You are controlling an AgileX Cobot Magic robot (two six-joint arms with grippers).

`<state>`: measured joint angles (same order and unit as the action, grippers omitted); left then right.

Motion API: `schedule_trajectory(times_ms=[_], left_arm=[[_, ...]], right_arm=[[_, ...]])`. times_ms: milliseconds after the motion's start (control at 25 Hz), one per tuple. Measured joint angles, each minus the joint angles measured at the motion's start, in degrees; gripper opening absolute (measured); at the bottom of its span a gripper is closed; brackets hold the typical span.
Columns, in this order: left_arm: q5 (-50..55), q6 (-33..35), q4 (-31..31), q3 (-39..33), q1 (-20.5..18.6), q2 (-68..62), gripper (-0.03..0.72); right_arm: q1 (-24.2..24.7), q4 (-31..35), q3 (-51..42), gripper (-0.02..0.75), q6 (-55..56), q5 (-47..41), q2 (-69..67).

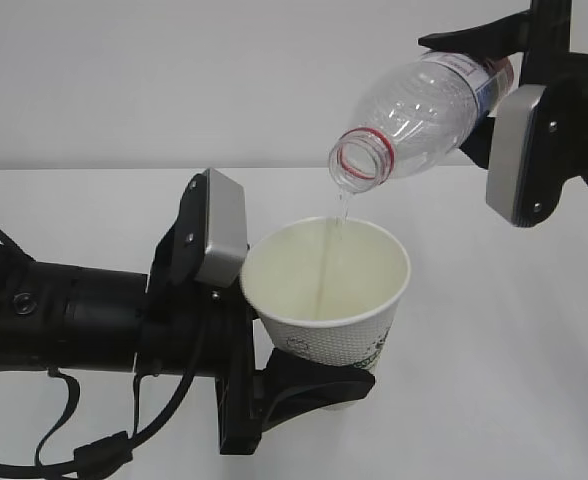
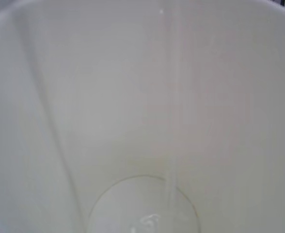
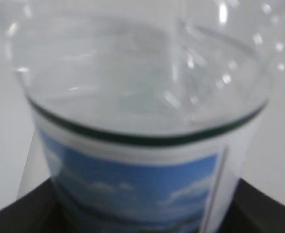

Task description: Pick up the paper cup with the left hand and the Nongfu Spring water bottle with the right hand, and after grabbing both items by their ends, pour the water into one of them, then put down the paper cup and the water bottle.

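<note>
bottle [image 1: 424, 110] mouth above paper cup [image 1: 329, 295] rim, water [image 1: 326, 262] falling inside

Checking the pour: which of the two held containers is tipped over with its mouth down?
The Nongfu Spring water bottle in the right hand; the paper cup in the left hand sits nearly upright, catching the water.

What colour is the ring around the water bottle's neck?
Red. The Nongfu Spring water bottle shows its neck ring best in the exterior view.

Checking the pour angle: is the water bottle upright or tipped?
Tipped. The Nongfu Spring water bottle lies slanted, mouth down-left, with a thin stream of water falling into the paper cup.
</note>
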<state>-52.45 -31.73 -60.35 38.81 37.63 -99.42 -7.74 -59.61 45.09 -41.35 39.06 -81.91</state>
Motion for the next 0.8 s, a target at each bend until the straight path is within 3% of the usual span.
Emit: schedule_trajectory(times_ms=[800], left_arm=[[0.0,0.0,-2.5,0.0,0.0,0.0,0.544]], right_arm=[[0.0,0.0,0.0,0.478,0.0,0.1,0.0]])
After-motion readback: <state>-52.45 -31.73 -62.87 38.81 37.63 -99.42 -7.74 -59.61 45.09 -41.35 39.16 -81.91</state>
